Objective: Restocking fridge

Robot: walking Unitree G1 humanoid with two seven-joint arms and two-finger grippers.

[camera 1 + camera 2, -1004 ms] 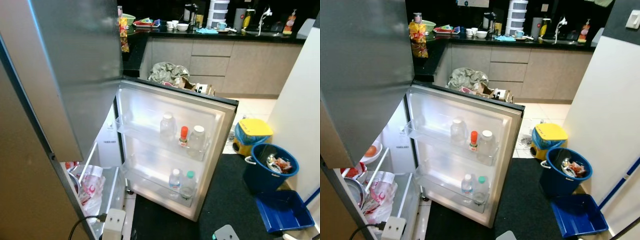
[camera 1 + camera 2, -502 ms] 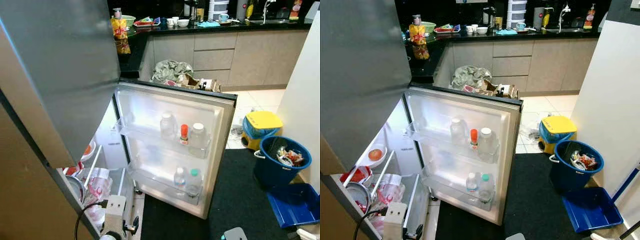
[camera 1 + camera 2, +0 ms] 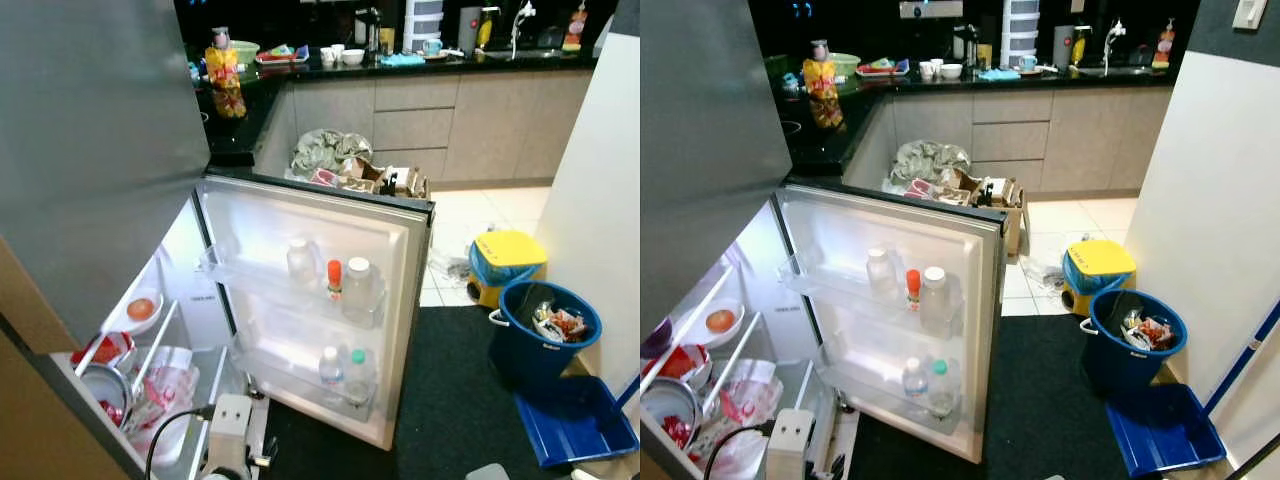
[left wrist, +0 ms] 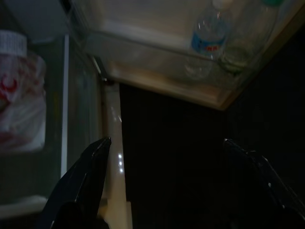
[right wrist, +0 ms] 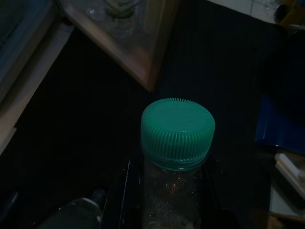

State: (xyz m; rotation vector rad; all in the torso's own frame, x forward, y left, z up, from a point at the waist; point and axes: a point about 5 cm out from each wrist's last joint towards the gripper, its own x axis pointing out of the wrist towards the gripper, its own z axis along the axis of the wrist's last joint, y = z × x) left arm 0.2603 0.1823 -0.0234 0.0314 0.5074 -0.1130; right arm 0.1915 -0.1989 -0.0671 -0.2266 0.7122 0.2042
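The fridge door (image 3: 322,216) stands wide open. Its upper shelf holds two clear bottles (image 3: 300,266) and a small red-capped one (image 3: 334,281). On the lower shelf stand a water bottle (image 3: 330,368) and a green-capped bottle (image 3: 356,373). In the right wrist view, my right gripper (image 5: 174,195) is shut on a clear bottle with a green cap (image 5: 177,131), held low over the dark mat. My left gripper (image 4: 167,152) is open and empty, near the floor by the door's bottom edge; that arm (image 3: 230,440) shows low beside the fridge.
Inside the fridge are a bowl (image 3: 140,310), a metal pot (image 3: 100,385) and a plastic bag (image 3: 165,395). A black mat (image 3: 455,400) lies before the door. To the right stand a blue bin (image 3: 545,335), a yellow bin (image 3: 505,262), a blue tray (image 3: 575,425) and a white wall (image 3: 605,180).
The camera has shifted, so more of the fridge's inside shows and the door sits further left in the picture. Nothing in the scene has visibly moved.
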